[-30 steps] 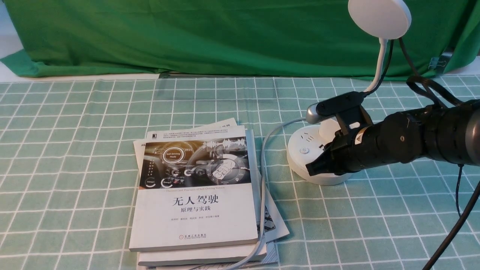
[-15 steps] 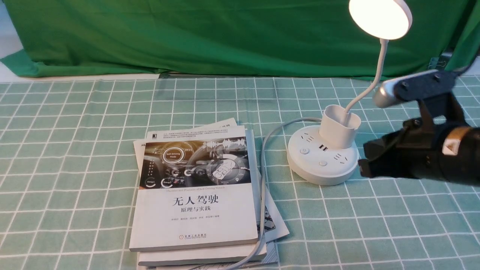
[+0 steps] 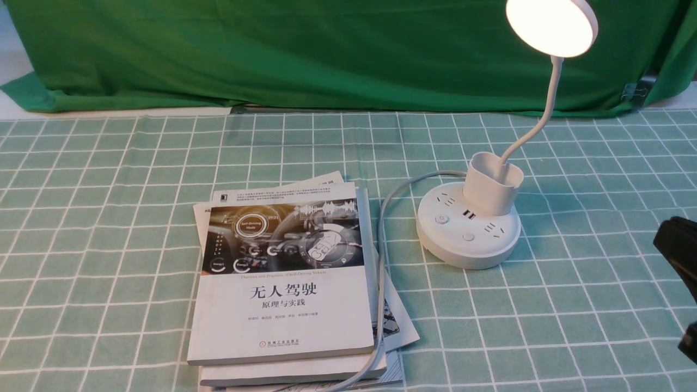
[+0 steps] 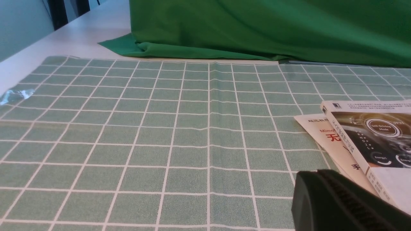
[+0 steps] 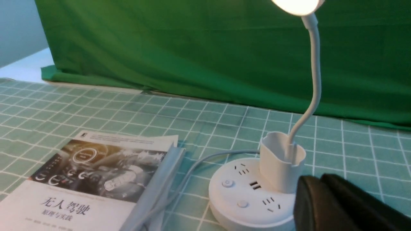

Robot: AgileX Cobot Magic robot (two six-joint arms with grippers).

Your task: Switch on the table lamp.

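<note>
The table lamp stands right of the table's middle, and its flat round head [image 3: 551, 24] glows warm white. A thin neck [image 3: 549, 103] rises from the oval cup [image 3: 491, 189] on the round base [image 3: 479, 253], which carries sockets and two buttons [image 3: 441, 219]. My right gripper [image 3: 675, 242] shows only as a black tip at the right edge, well apart from the base. In the right wrist view the right gripper [image 5: 313, 186] has its fingers together and empty, beside the base [image 5: 247, 195]. My left gripper [image 4: 316, 179] is shut and empty, low over the cloth near the books.
A stack of books [image 3: 283, 277] lies left of the lamp, and the lamp's grey cord [image 3: 381, 256] runs along its right edge toward the front. A green checked cloth [image 3: 109, 218] covers the table, with a green backdrop [image 3: 272, 49] behind.
The lamp head went from dark to lit. My right arm, which was over the base, has pulled back to the right edge of the front view.
</note>
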